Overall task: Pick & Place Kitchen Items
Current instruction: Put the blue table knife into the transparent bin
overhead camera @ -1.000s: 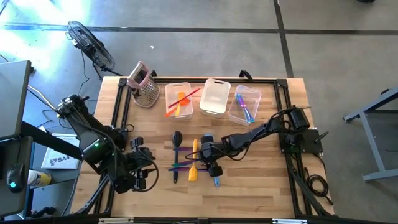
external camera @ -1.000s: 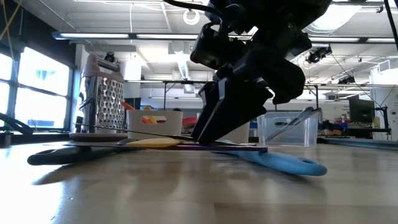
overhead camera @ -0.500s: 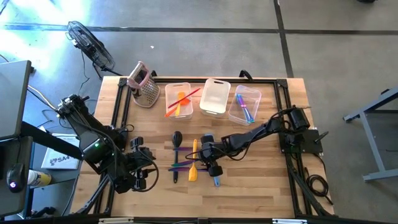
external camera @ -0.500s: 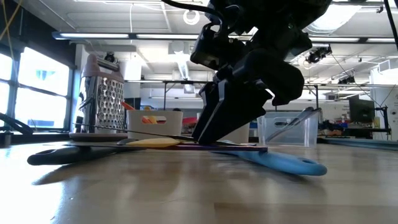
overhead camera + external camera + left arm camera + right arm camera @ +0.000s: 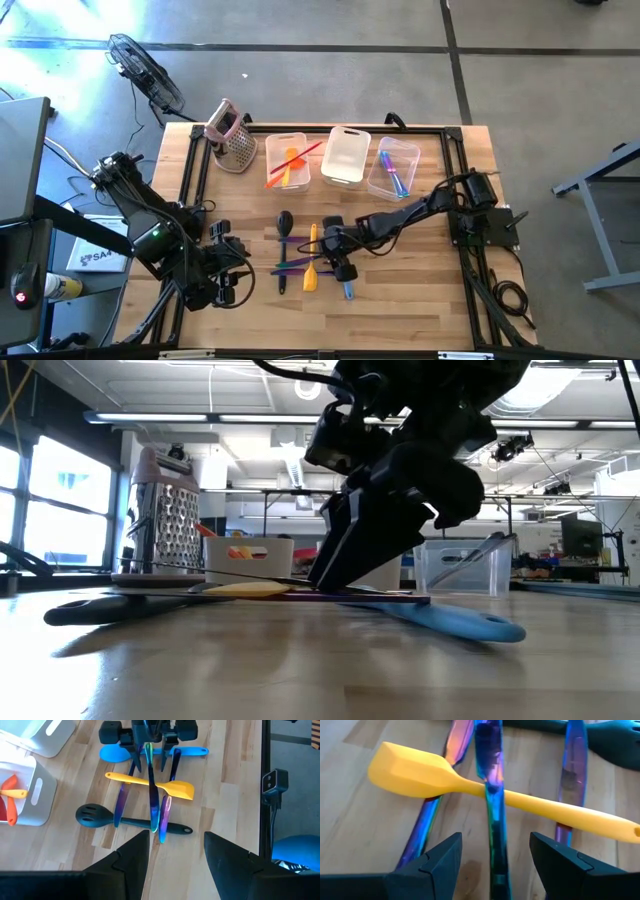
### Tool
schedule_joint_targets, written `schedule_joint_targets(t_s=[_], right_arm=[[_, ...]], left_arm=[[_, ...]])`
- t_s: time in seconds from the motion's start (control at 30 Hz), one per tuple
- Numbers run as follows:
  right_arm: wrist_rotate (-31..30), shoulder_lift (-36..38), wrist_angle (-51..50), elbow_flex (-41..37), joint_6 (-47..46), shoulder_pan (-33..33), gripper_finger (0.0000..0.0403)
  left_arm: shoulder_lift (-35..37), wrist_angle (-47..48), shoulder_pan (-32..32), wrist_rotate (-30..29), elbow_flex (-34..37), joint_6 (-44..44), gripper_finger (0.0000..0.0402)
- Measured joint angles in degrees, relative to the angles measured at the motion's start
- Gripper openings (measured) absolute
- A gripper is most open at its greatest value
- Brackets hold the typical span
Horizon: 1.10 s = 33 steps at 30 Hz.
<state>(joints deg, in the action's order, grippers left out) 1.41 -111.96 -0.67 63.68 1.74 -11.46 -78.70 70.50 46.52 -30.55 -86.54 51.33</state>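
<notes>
Several slim utensils lie crossed at the table's middle. A yellow spatula [image 5: 150,782] rests across two of three iridescent purple-blue ones and under the middle one, beside a dark slotted spoon [image 5: 100,815] and a blue spoon [image 5: 115,753]. My right gripper [image 5: 495,865] is open and low over the pile. Its fingers stand on either side of the middle iridescent utensil [image 5: 490,795], with a gap on each side. My left gripper [image 5: 175,865] hangs open above the table's near left part [image 5: 228,275], holding nothing.
Three bins stand in a row at the far side. The left bin [image 5: 287,160] holds orange and red utensils, the middle bin [image 5: 346,155] shows none, and the right bin [image 5: 393,168] holds blue and purple ones. A metal grater [image 5: 232,135] stands at the far left.
</notes>
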Motion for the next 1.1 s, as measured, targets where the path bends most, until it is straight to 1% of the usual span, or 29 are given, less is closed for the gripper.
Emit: schedule_joint_targets(t_s=[0.17, 0.37, 0.5, 1.1], right_arm=[[-1.3, 0.0, 0.0, 0.0, 0.0, 0.1, 0.0226], [-1.1, 0.0, -0.9, 0.0, 0.0, 0.6, 0.0226], [0.0, 0.0, -1.0, 0.0, 0.0, 0.7, 0.0226], [0.2, 0.0, -1.3, 0.0, 1.5, 0.7, 0.0226]], left_arm=[[0.0, 0.0, 0.0, -0.2, 0.0, 0.0, 0.0184], [0.0, 0.0, 0.0, -0.8, 0.0, 0.0, 0.0184], [0.0, 0.0, 0.0, -1.5, 0.0, 0.0, 0.0184], [0.0, 0.0, 0.0, -2.8, 0.0, 0.0, 0.0184]])
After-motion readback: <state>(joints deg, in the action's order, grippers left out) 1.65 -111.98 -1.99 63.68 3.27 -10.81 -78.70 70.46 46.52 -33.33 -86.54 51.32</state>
